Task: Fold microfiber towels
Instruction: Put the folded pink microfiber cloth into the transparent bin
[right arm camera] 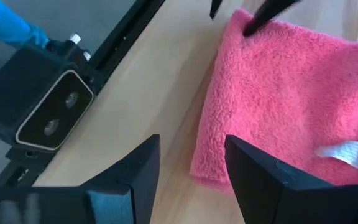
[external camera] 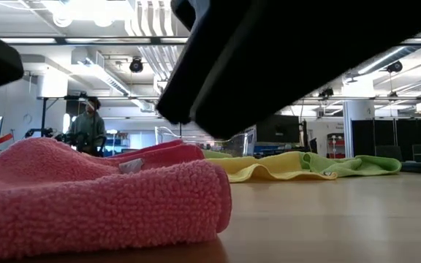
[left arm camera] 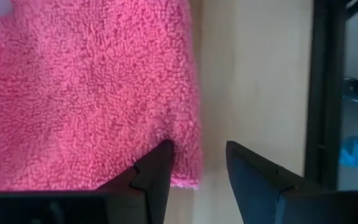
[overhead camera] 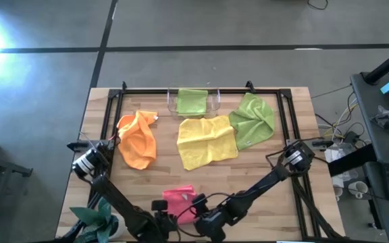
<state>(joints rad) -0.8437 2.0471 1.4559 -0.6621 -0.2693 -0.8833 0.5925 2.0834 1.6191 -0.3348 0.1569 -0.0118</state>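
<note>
On the wooden table (overhead camera: 296, 202), both grippers sit spread apart at the folded pink towel (overhead camera: 178, 200): left gripper (left arm camera: 196, 163) straddling its edge, right gripper (right arm camera: 191, 163) beside it.

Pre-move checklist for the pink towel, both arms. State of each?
1. Left end effector open, one finger on the pink towel's edge, the other over bare table: ok.
2. Right end effector open at the towel's folded edge: ok.
3. Towel gripped by either arm: not ok, neither is shut on it.
4. Fold squared up: cannot tell.
5. Yellow towel and orange towel clear of both arms: ok.
6. Tray holds one green towel: ok.
</note>
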